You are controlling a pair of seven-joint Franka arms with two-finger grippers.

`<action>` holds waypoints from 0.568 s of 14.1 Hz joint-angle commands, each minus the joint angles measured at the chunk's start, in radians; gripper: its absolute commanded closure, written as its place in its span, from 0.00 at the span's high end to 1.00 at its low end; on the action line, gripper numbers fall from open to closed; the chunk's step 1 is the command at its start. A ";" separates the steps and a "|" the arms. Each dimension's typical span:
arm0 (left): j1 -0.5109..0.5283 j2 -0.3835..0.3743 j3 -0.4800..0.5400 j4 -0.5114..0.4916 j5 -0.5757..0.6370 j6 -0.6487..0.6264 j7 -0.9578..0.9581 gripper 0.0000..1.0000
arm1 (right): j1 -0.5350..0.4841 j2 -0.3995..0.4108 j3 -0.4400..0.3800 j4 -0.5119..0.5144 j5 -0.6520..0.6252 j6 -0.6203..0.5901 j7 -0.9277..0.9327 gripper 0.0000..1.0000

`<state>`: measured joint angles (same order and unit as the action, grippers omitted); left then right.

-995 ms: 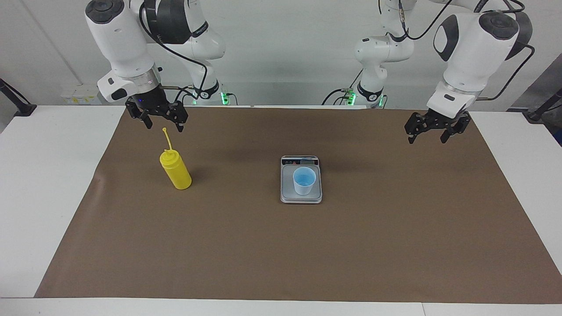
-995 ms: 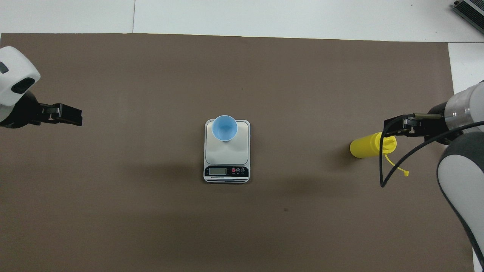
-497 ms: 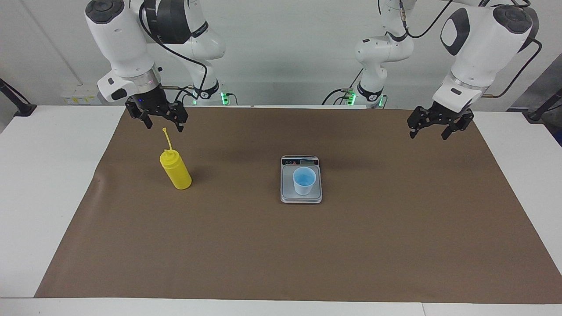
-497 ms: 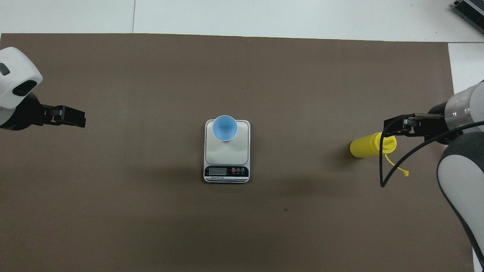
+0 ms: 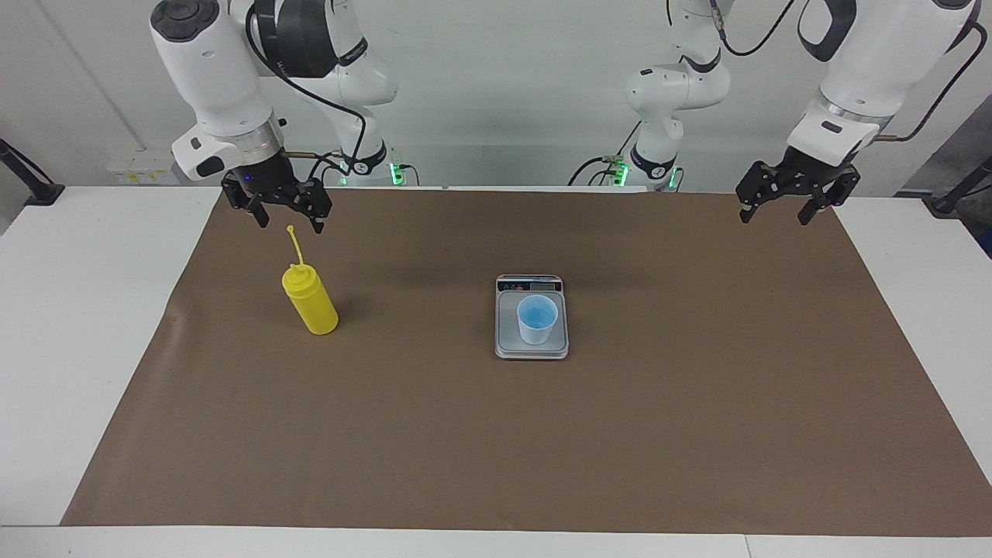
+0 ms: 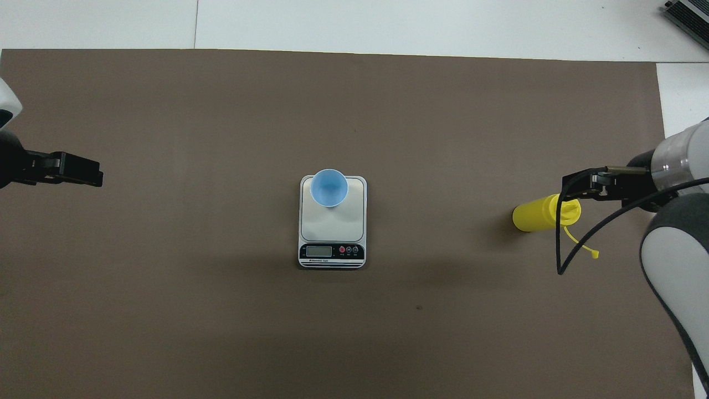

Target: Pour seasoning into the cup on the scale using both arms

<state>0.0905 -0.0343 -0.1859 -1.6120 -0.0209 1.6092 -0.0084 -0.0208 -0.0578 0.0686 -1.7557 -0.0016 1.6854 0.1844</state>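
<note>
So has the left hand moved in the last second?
Yes: the left hand rose and drew outward from the flat silver-grey kitchen scale.

One bottle [image 5: 310, 308], cup [image 5: 537, 318], scale [image 5: 532, 348].

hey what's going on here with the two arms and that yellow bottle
Nothing is held yet. The yellow squeeze bottle stands on the brown mat toward the right arm's end, with the open right hand in the air above it. The blue cup sits on the scale mid-table. The left hand, also open, hangs above its end of the mat.
</note>
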 commanded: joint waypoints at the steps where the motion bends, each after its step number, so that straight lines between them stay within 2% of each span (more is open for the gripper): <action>1: 0.002 -0.006 -0.004 -0.003 -0.007 -0.018 0.005 1.00 | -0.016 -0.019 0.007 -0.014 0.023 -0.006 -0.019 1.00; 8: 0.002 -0.007 -0.004 -0.009 -0.007 -0.012 0.002 1.00 | -0.014 -0.019 0.007 -0.014 0.023 -0.006 -0.019 1.00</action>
<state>0.0895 -0.0343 -0.1901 -1.6136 -0.0209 1.6028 -0.0085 -0.0208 -0.0578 0.0686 -1.7557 -0.0016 1.6854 0.1844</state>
